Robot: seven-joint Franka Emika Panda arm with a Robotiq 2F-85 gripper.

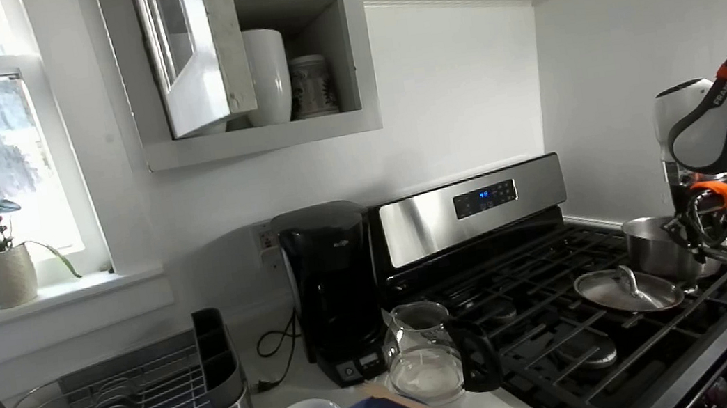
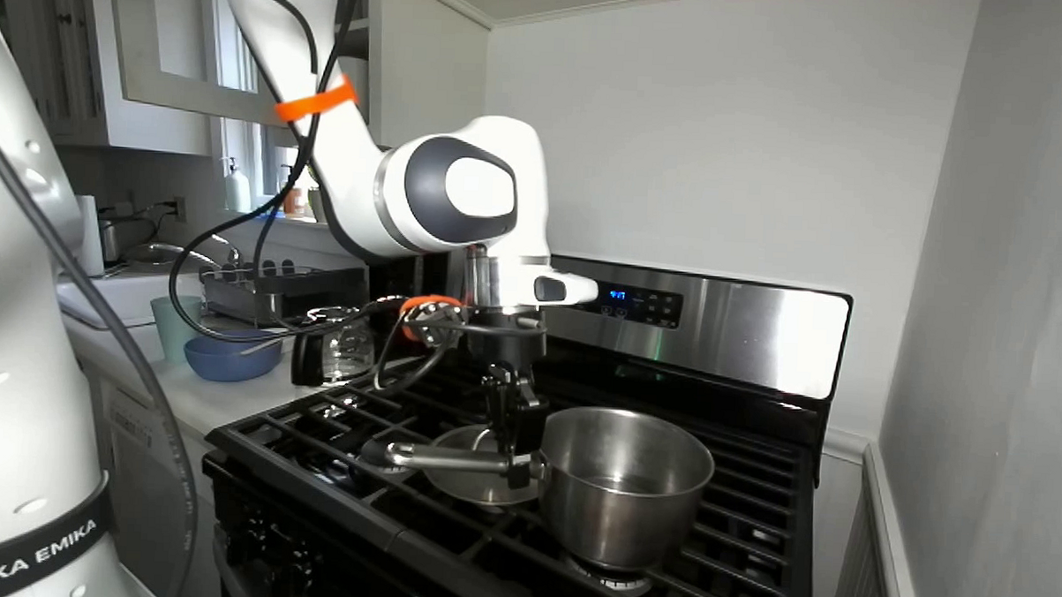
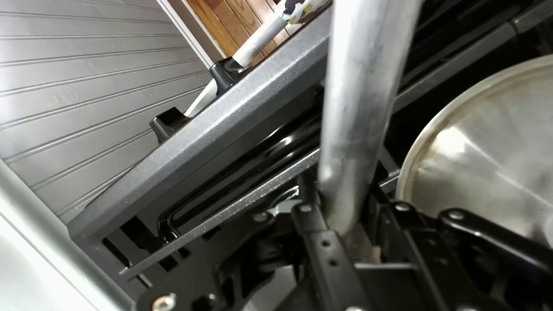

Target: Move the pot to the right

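The stainless-steel saucepan (image 2: 621, 505) is over a burner (image 2: 614, 586) at the near right of the gas stove (image 2: 308, 485) in an exterior view, and my claw (image 3: 343, 207) is clamped on its long handle (image 3: 365, 95)! Left of the saucepan lies a steel lid (image 2: 476, 487); farther left on the counter (image 2: 214, 404), a glass carafe (image 2: 350, 350), then a blue bowl (image 2: 233, 360).

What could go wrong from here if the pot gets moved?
The pincer grips only the handle, at one side of the pot, so the pot may tilt or twist.
The lid lies close beside the pot, so a low swing might knock it.
The grate is open bars, so the pot could snag if slid rather than lifted.
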